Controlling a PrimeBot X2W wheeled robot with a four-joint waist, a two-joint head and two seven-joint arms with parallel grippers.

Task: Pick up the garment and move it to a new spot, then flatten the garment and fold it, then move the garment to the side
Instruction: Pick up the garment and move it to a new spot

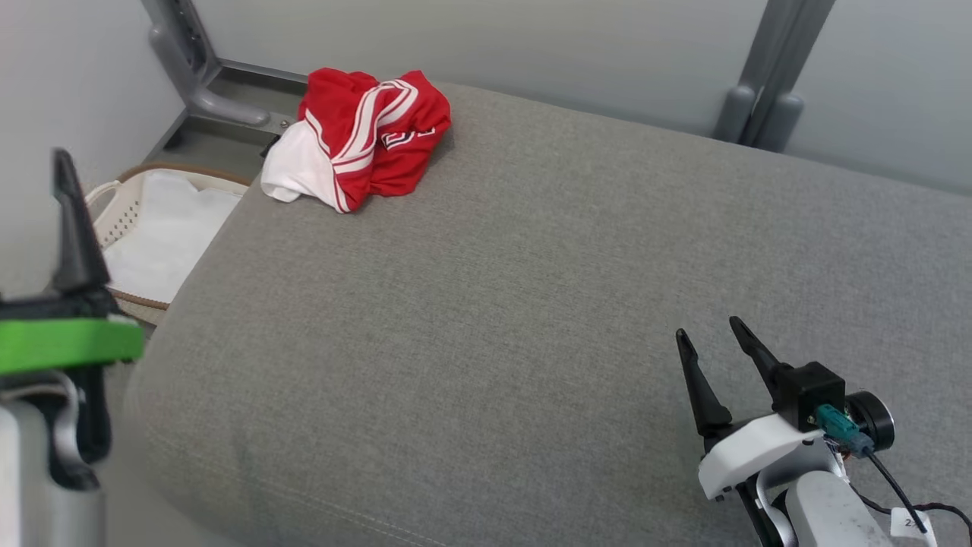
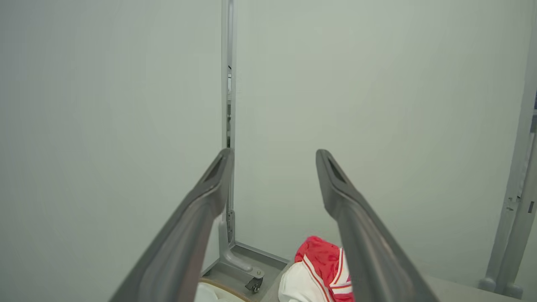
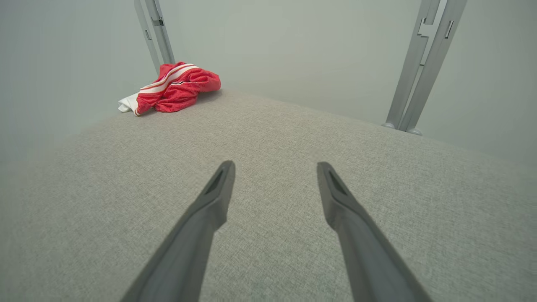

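Right, your count first: one garment (image 1: 357, 137), two tools, one basket (image 1: 125, 194), two grey posts.

- The garment is red with white stripes and a white panel. It lies bunched at the far left corner of the grey cushion (image 1: 493, 304), the white part nearest that edge. Neither tool touches it.
- Your left tool (image 2: 273, 156) has its two fingers spread wide with nothing between them. It sits off the cushion's left edge, near the basket, and points at the pale wall. The garment shows low in its wrist view, partly behind the right finger. One green band (image 1: 68, 342) wraps its wrist.
- Your right tool (image 1: 708, 328) is also spread wide and holds nothing. It is over the near right part of the cushion, well apart from the garment.
- The basket stands on the floor left of the cushion and holds one white cloth (image 1: 163, 228).
- One post (image 1: 190, 68) stands behind the garment, and the other post (image 1: 767, 83) is at the far right.
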